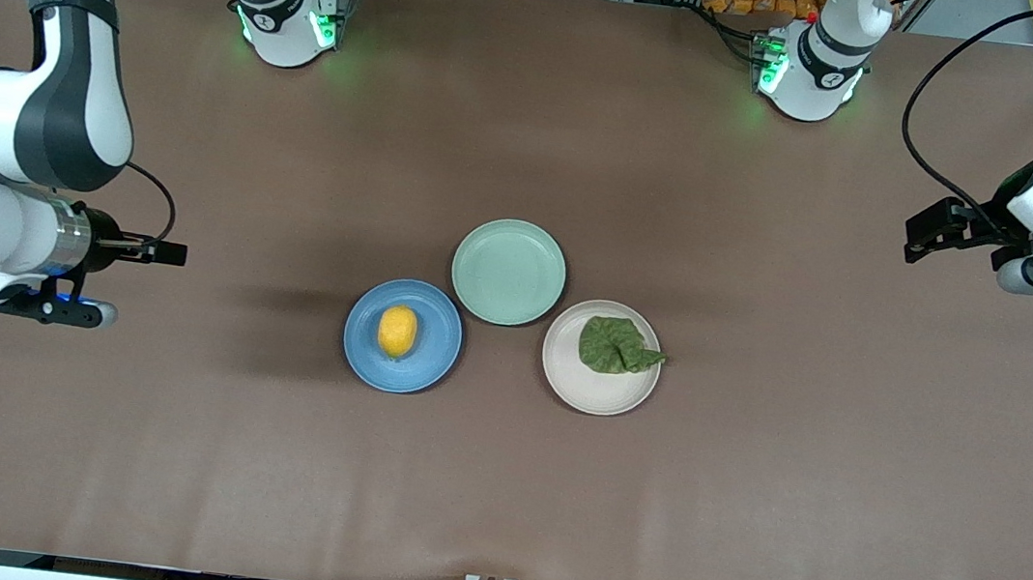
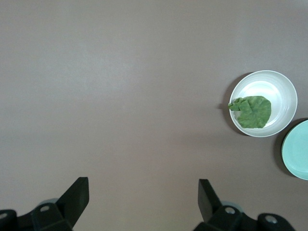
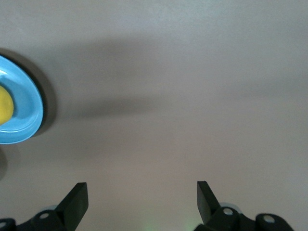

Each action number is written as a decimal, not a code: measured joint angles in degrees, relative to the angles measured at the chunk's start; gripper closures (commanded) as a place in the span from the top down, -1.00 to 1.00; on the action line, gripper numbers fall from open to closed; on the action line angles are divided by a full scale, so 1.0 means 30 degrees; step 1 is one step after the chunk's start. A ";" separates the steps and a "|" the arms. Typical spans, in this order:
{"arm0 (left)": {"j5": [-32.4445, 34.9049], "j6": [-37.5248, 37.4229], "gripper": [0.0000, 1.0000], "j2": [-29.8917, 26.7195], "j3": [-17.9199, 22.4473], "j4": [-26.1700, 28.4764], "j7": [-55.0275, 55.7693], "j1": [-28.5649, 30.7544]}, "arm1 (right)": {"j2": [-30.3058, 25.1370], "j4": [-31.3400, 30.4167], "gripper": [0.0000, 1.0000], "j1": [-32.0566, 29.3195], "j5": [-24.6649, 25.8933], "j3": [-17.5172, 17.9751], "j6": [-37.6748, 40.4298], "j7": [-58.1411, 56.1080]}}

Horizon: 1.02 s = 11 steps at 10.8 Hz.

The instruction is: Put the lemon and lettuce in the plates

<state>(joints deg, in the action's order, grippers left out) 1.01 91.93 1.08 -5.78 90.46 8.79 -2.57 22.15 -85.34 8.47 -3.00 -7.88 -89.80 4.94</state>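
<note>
Over bare table ends, left gripper (image 2: 142, 202) and right gripper (image 3: 142, 202) hover released, arms raised.

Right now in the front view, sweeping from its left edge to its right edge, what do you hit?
Right claw, open over bare table → blue plate with the lemon on it → mint-green plate → beige-white plate with the lettuce on it → left claw, open over bare table.
</note>
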 measured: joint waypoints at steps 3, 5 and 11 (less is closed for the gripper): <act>0.0000 -0.0533 1.00 0.0001 0.0062 -0.0472 0.0000 0.0003 | -0.0181 0.0359 1.00 -0.0092 0.0001 -0.0512 0.0033 -0.0002; 0.0000 -0.1239 1.00 0.0004 0.0098 -0.1055 0.0000 0.0011 | -0.0567 0.0494 1.00 -0.0379 0.0000 -0.0546 0.0081 -0.0002; -0.0001 -0.1478 1.00 0.0192 0.0109 -0.1670 -0.0032 0.0125 | -0.3350 -0.0840 1.00 -0.1694 -0.0036 -0.0376 -0.0233 -0.0004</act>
<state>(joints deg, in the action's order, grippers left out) 1.01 87.49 1.66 -5.46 85.45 8.69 -2.19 12.10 -87.86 3.39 -3.11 -9.01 -90.50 4.93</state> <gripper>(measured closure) 0.000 0.000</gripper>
